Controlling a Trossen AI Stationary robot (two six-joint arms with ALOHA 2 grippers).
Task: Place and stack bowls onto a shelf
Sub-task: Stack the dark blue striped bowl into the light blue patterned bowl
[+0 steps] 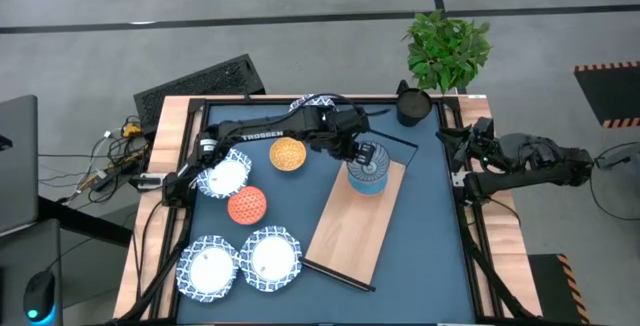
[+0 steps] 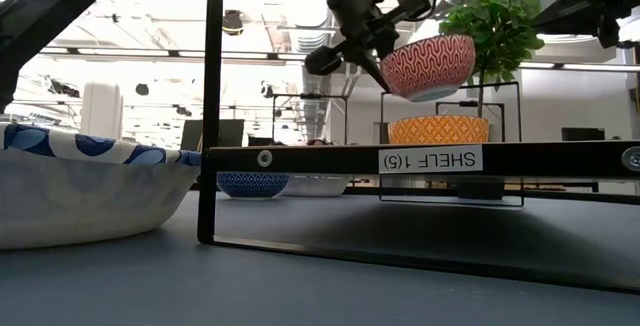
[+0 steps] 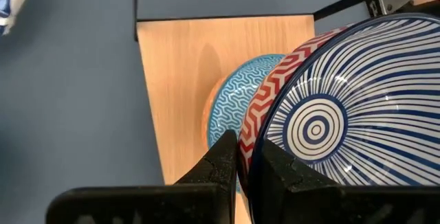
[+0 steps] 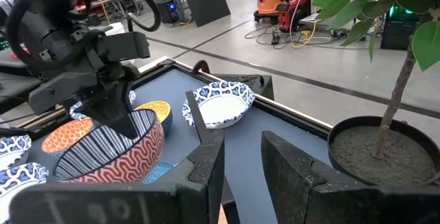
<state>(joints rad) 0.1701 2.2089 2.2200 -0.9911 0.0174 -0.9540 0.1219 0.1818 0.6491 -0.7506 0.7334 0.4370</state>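
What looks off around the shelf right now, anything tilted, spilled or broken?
Only the red-patterned bowl is askew: the left gripper pinches its rim and holds it tilted in the air over the blue bowl on the shelf. Nothing looks spilled or damaged.

Left claw [image 3: 244, 165] on red-patterned bowl [image 3: 344, 107] rim above shelf [image 3: 185, 80].

A potted green plant [image 1: 448, 48] stands at the tabletop's far right corner, in a dark cup-like pot [image 1: 412, 104]. Off the table's left edge lie a laptop [image 1: 17, 161], a mouse [image 1: 38, 293] and tangled cables [image 1: 118, 151].
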